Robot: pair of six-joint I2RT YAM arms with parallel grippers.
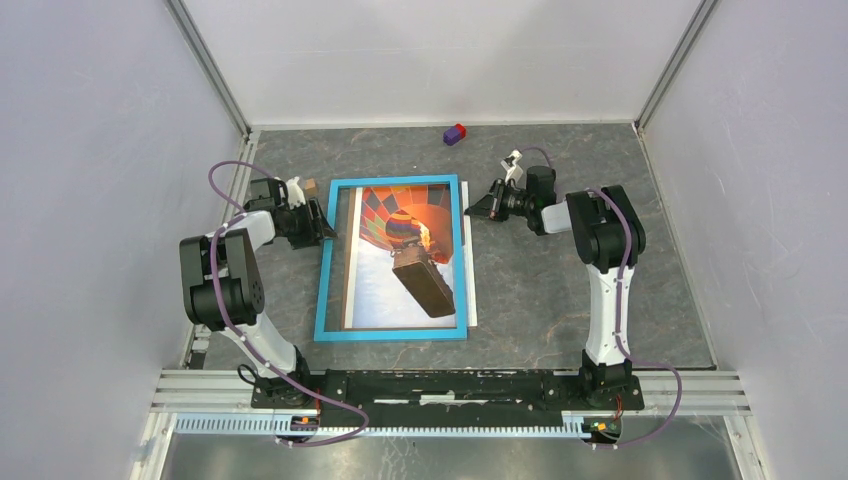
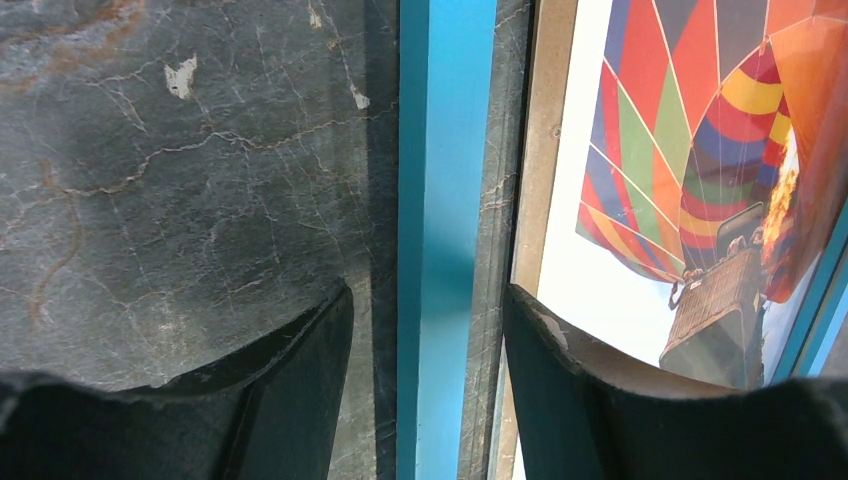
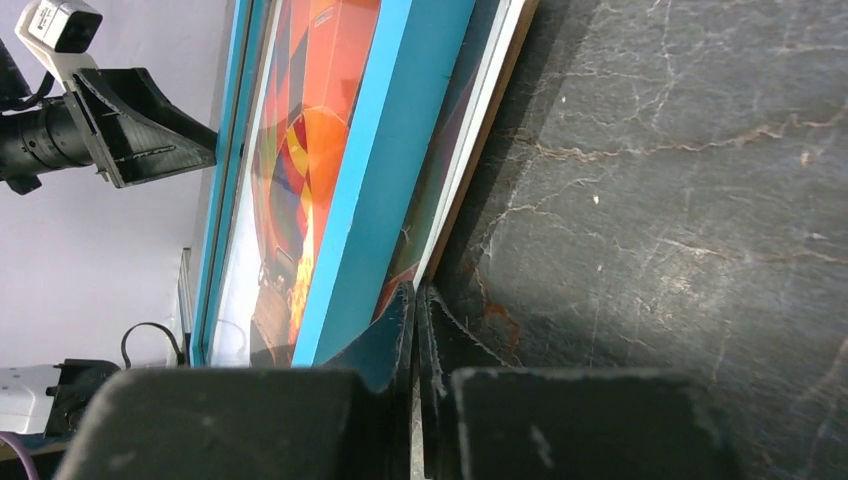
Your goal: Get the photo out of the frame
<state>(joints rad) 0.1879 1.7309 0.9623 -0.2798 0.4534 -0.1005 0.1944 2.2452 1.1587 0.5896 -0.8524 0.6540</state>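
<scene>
1. The left gripper has its fingers apart, straddling the left bar of the frame. One finger is over the bare table and the other is over the photo's edge. It isn't closed on anything.
2. The right gripper has its fingers pressed together near the frame's far right corner. A thin pale edge runs straight into the seam between them, but I can't tell whether it is actually pinched.
3. The photo lies face up on the table inside the frame, sitting off to the right. A strip of table shows between the left bar and the brown board under the print. In the top view a pale margin pokes out past the right bar.
4. I'd judge the print light, thin and floppy, easy to crease and glossy enough to slip. That exposed right margin is the place to take it, pinched flat near a corner.
5. The frame looks light and rigid, so it may skate on the table. I'd hold it down by the left bar.
</scene>
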